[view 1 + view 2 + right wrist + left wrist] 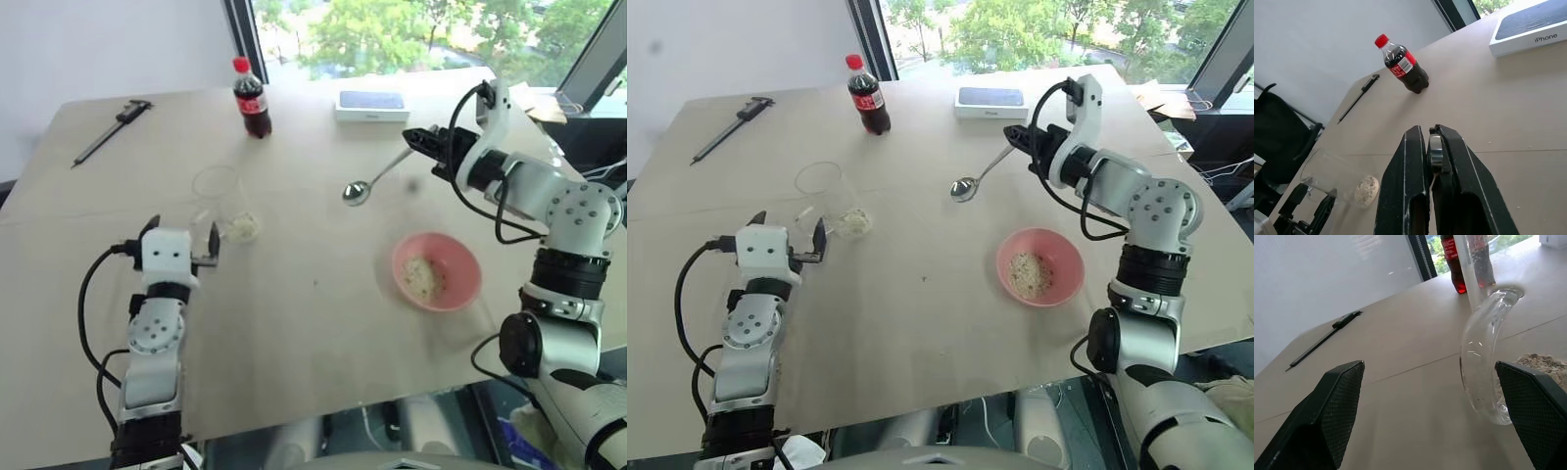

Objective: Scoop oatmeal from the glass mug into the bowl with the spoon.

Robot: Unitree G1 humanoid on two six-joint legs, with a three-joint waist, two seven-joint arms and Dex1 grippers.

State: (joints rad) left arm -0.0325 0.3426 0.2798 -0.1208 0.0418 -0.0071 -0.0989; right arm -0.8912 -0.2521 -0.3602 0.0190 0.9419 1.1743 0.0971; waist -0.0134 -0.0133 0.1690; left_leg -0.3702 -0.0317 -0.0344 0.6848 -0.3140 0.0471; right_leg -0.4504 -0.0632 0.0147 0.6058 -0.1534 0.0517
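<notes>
Open room: bare table (294, 323) between glass mug (219, 201) and bowl (437, 271).
Right gripper (419, 138): clamped on spoon (372, 178), above the table.
Left gripper (182, 240): spread wide, empty, beside mug.
Oatmeal (421, 277): in bowl, more in the mug.

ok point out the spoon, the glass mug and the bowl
spoon (357, 191), left eye view, its oval bowl
glass mug (819, 186), right eye view, its clear side wall
bowl (1069, 260), right eye view, its pink rim

Silver-white jointed arms, looping black cables, black-fingered left hand (182, 254).
</notes>
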